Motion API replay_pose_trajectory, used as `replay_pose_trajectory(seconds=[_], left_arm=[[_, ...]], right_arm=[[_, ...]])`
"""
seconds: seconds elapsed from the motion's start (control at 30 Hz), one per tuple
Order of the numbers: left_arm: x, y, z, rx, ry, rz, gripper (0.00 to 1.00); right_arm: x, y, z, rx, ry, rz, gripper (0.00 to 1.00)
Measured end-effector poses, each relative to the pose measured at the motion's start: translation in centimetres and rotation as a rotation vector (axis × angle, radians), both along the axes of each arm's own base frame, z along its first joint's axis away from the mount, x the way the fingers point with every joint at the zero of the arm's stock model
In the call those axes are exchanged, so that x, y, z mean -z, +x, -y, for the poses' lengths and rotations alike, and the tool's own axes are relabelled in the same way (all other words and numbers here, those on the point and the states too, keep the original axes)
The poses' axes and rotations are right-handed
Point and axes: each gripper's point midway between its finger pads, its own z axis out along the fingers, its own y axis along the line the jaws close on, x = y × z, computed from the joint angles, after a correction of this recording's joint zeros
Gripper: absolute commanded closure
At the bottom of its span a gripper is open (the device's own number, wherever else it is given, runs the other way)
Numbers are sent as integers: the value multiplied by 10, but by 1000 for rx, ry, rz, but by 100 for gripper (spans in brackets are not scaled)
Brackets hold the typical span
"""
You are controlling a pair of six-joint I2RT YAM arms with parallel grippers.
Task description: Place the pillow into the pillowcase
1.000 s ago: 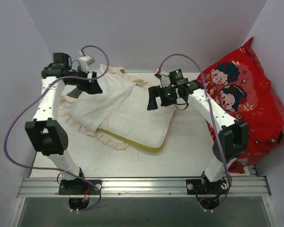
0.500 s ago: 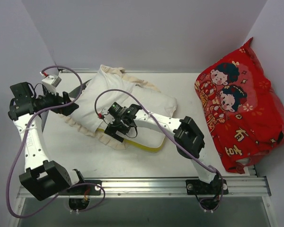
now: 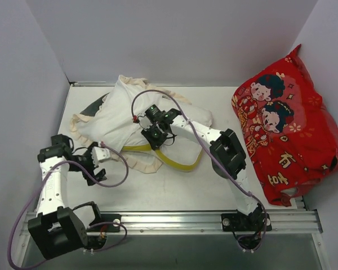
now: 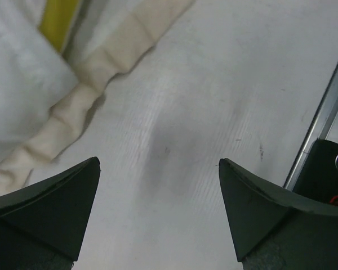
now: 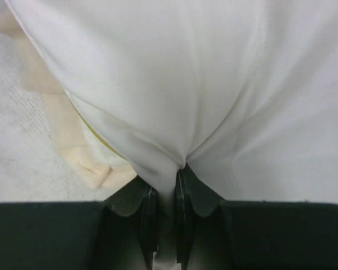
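The white pillow (image 3: 196, 119) lies mid-table, its yellow strip (image 3: 174, 163) curving along the near side. The pillowcase (image 3: 114, 115), pale with a cream ruffled frill (image 3: 136, 164), is draped over the pillow's left part. My right gripper (image 3: 155, 136) is shut on a fold of the pillow's white cloth (image 5: 174, 73) close to the yellow edge; the cloth is pinched between the jaws at the right gripper (image 5: 166, 175). The frill (image 5: 62, 124) shows to its left. My left gripper (image 3: 99, 162) hovers open over bare table near the front left. In its wrist view the left gripper (image 4: 158, 171) holds nothing, and the frill (image 4: 84, 95) lies just beyond.
A large red cartoon cushion (image 3: 287, 124) leans against the right wall. A metal rail (image 3: 169, 220) runs along the near table edge. White walls close the back and both sides. A dark patch of the pillowcase (image 3: 93, 106) shows at the far left.
The right arm swung from the pillow's right side to its near edge and shut on the cloth. The left arm drew back from the far left to the front left, still open.
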Motion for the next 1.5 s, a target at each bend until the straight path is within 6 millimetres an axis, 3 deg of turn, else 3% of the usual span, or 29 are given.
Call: replay_pose_trajectory(seconds=[0.1, 0.2, 0.33, 0.57, 0.7, 0.73, 0.8, 0.83, 0.87, 0.97, 1.03, 1.17, 1.23, 1.3, 1.37, 1.43, 1.5], left_arm=[[33, -19, 31, 197, 59, 11, 5], [60, -26, 59, 399, 153, 128, 5], [88, -24, 80, 557, 264, 254, 4], [97, 32, 95, 551, 381, 411, 5], [98, 62, 101, 554, 425, 466, 22], [100, 68, 102, 564, 434, 473, 40], [105, 76, 106, 581, 449, 467, 62], [110, 77, 107, 602, 456, 451, 96], [112, 79, 111, 613, 460, 447, 100], [109, 74, 133, 686, 449, 415, 100], [95, 63, 161, 752, 401, 400, 100], [32, 34, 230, 863, 252, 474, 100], [10, 13, 250, 908, 190, 500, 100], [4, -8, 258, 940, 148, 472, 100], [10, -23, 258, 953, 134, 409, 100], [17, -31, 253, 939, 139, 344, 85], [19, -35, 248, 904, 139, 291, 76]], right_arm=[[-8, 4, 6, 26, 52, -50, 100], [-13, 4, 7, 33, 90, -83, 100], [-16, -3, 2, 19, 125, -123, 100], [-22, -11, -4, 6, 173, -171, 100], [-27, -15, -2, 1, 189, -184, 100], [-28, -16, -1, 3, 193, -189, 100], [-31, -16, 1, 7, 204, -199, 100], [-33, -17, 1, 9, 212, -204, 100], [-35, -17, 1, 11, 220, -210, 100], [-41, -16, 2, 20, 243, -229, 100], [-44, -17, 2, 23, 255, -247, 100], [-63, -14, 2, 43, 284, -273, 100], [-78, -12, -4, 41, 320, -284, 100], [-87, -17, -10, 38, 354, -317, 100], [-82, -26, -17, 38, 368, -375, 100], [-62, -38, -21, 55, 357, -449, 100], [-30, -49, -21, 93, 330, -527, 100]])
